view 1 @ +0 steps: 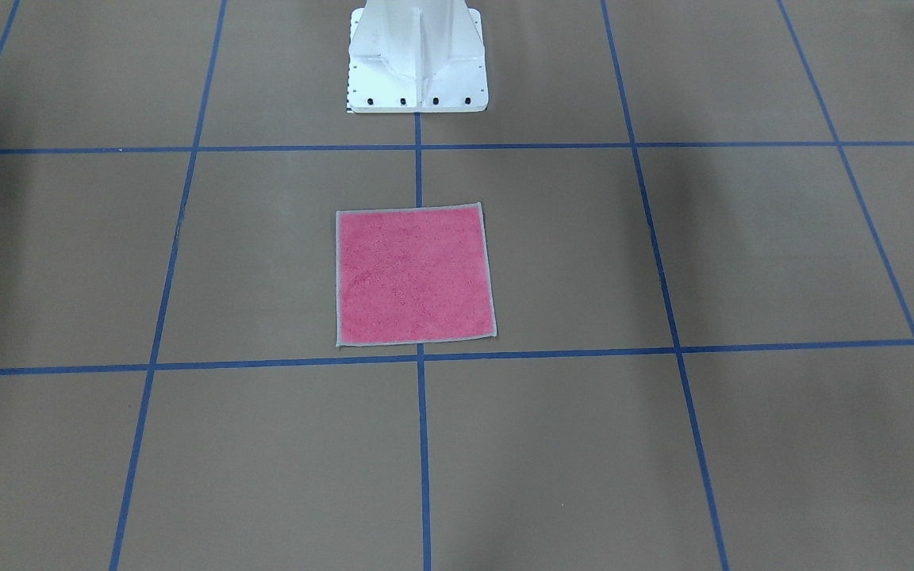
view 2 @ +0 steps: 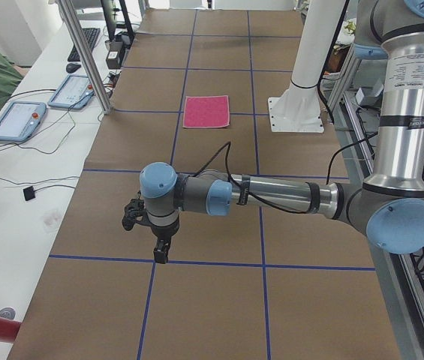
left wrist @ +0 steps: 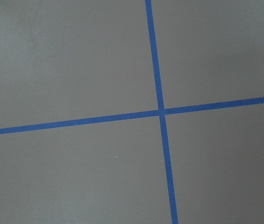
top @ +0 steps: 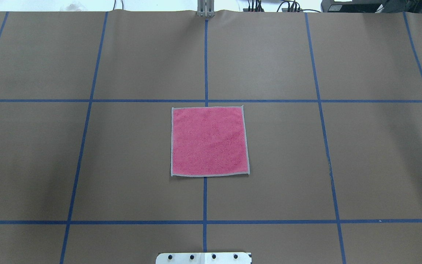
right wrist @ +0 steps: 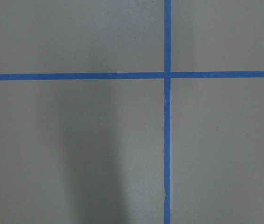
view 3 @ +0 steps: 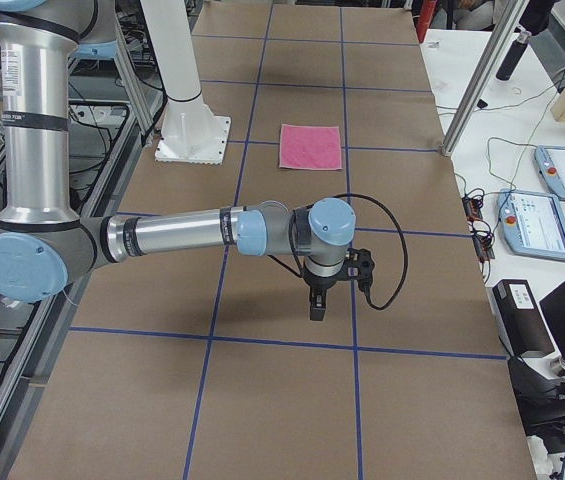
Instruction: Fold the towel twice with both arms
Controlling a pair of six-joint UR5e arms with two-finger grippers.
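The towel [view 1: 415,276] lies flat and unfolded, pink face up with a light grey trim, at the middle of the table [top: 209,141] in front of the pedestal. Both arms hang far from it, out toward the table's ends. In the exterior left view my left gripper [view 2: 160,251] points down over a blue tape line, well short of the towel [view 2: 206,111]. In the exterior right view my right gripper [view 3: 317,305] points down the same way, far from the towel [view 3: 311,146]. I cannot tell whether either gripper is open or shut. Both wrist views show only brown paper and blue tape.
The white pedestal base [view 1: 417,59] stands just behind the towel. Blue tape lines [top: 205,101] grid the brown table cover. Teach pendants [view 2: 16,120] and cables lie on the side bench, and metal posts [view 3: 472,85] rise at the table's edge.
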